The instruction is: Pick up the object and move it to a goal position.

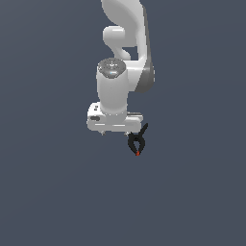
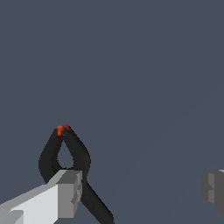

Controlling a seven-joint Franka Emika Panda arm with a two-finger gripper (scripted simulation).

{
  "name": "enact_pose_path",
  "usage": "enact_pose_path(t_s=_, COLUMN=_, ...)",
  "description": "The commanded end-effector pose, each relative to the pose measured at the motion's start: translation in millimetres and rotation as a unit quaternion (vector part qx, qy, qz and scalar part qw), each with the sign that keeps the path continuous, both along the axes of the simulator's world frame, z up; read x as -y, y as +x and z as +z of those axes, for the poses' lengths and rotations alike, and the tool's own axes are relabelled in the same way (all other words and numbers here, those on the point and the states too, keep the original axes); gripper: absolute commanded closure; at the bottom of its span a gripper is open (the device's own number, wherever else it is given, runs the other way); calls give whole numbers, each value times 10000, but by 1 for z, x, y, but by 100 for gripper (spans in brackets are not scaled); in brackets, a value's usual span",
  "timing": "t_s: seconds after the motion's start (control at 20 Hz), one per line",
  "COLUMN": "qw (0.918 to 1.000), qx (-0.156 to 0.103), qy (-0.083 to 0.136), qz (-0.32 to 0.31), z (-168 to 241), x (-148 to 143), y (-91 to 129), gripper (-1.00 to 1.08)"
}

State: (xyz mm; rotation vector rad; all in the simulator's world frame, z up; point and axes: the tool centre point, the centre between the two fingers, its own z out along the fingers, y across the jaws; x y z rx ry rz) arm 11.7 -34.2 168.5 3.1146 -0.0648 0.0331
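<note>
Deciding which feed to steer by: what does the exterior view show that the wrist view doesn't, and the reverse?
Only exterior: the white robot arm, cut off at the top edge, with the small black spring clamp at its hand's lower corner. Only wrist: two grey fingertips set wide apart, one overlapping the clamp, the other clear of it. Both: the clamp's red tip and plain dark-grey background.

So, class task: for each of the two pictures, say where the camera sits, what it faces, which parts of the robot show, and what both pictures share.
Exterior view: off the arm, seemingly looking down on it; shows the white arm, its hand and the black clamp by the hand's edge, over grey ground.
Wrist view: on the wrist, looking out past the gripper; both grey fingertips show, wide apart, one overlapping the clamp.
Shared: the red-tipped clamp, the gripper, the grey ground.
</note>
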Motion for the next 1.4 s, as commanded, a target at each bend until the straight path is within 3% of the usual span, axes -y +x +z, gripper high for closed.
enact_pose_path(t_s=0.0, qw=10000, qx=0, qy=0, qz=0, z=0, x=0, y=0, gripper=-20)
enact_pose_path(t_s=0.4, qw=9999, qx=-45, qy=-63, qz=65, z=-6, x=9, y=-3, gripper=-20)
enact_pose_path(t_s=0.75, qw=9996, qx=-253, qy=62, qz=-81, z=-17, x=0, y=-10, gripper=-20)
enact_pose_path(t_s=1.1, qw=9941, qx=-883, qy=410, qz=-486, z=-48, x=-27, y=-31, gripper=-20)
enact_pose_path(t_s=1.35, qw=9794, qx=-1622, qy=778, qz=-917, z=-78, x=-60, y=-57, gripper=-20)
